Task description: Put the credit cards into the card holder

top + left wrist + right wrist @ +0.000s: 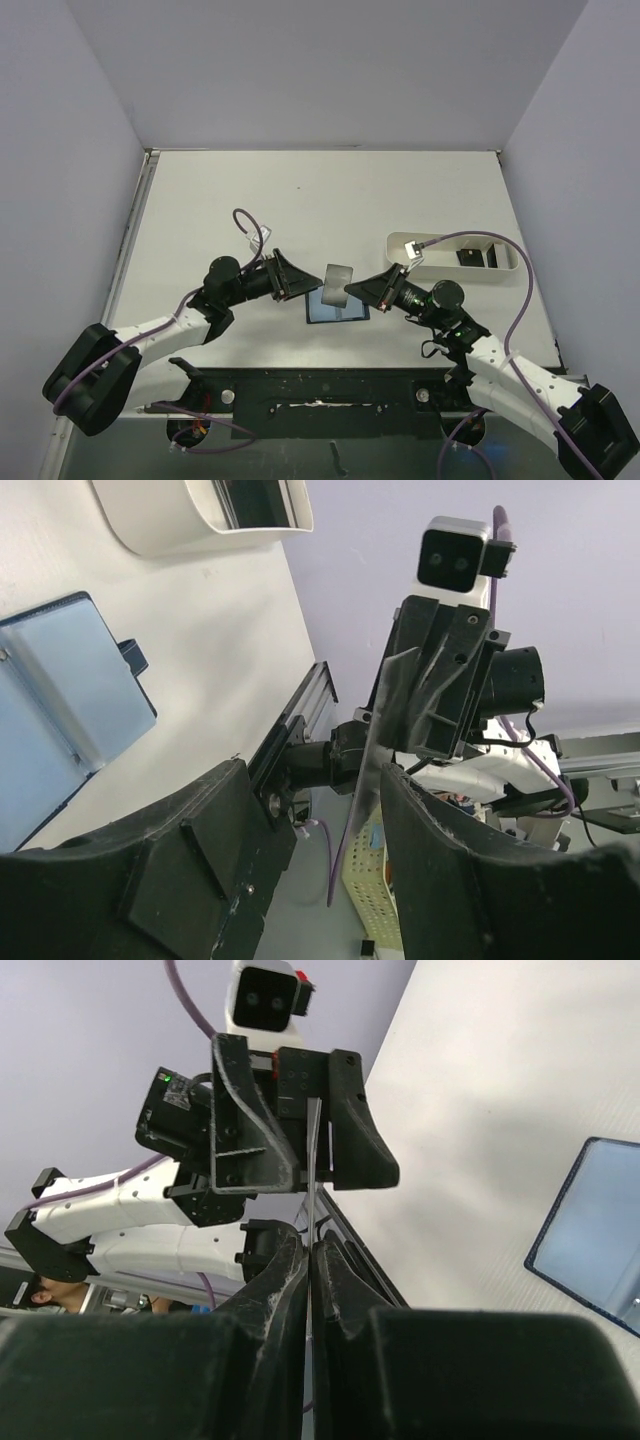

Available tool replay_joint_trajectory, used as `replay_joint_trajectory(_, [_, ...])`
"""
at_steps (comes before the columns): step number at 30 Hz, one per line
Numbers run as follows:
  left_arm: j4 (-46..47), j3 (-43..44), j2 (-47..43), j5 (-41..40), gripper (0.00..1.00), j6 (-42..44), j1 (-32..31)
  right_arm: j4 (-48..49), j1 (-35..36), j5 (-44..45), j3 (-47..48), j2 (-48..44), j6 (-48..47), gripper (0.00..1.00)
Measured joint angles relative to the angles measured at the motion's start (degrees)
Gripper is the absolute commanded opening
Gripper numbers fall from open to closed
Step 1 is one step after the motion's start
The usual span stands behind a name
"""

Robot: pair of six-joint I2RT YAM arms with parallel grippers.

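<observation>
TOP VIEW
Right gripper [354, 290]: I am pinching the grey card [339, 283] with my jaws together on its right edge.
Left gripper [303, 285]: my jaws are standing apart at the card's left edge.
Card position: it is hanging between my two grippers, high above the card holder [337, 308].
Card axis: it is showing as a tilted rectangle, its long side pointing away from my bases.
Card holder: it is lying open and flat on the table [300, 200], pale blue inside facing up, long axis running left to right.
Other cards: dark cards [475, 257] are sitting in the white tray [440, 270], well to the right.
Writing: any print on the card face is too small to tell.

LEFT WRIST VIEW
Left fingers [200, 870]: they are sitting wide apart, the card [370, 780] passing between them edge-on, close to one finger.
Right gripper [425, 695]: it is gripping the card's far end.
Card holder [60, 700]: it is lying open at the left, below the tray [170, 530].

RIGHT WRIST VIEW
Right fingers [285, 1270]: they are pressing together on the card [314, 1150], seen as a thin line running up the picture.
Left gripper [318, 1175]: its jaws are flanking the card with gaps showing.
Card holder [600, 1220]: its blue panel is showing at the right edge.
</observation>
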Motion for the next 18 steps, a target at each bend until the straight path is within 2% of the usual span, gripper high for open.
replay_joint_trajectory(12, [1.09, 0.33, 1.33, -0.07, 0.55, 2.12, -0.42, 0.44, 0.02, -0.98, 0.35, 6.29, 0.04, 0.00])
replay_joint_trajectory(14, [0.74, 0.94, 1.99, -0.09, 0.50, 3.13, -0.83, 1.79, 0.02, -1.53, 0.37, 7.41, 0.26, 0.01])
replay_joint_trajectory(18, [0.13, 1.99, 3.76, -0.09, 0.33, 4.72, -1.29, 4.66, 0.02, -2.49, 0.46, 9.35, 1.27, 0.16])
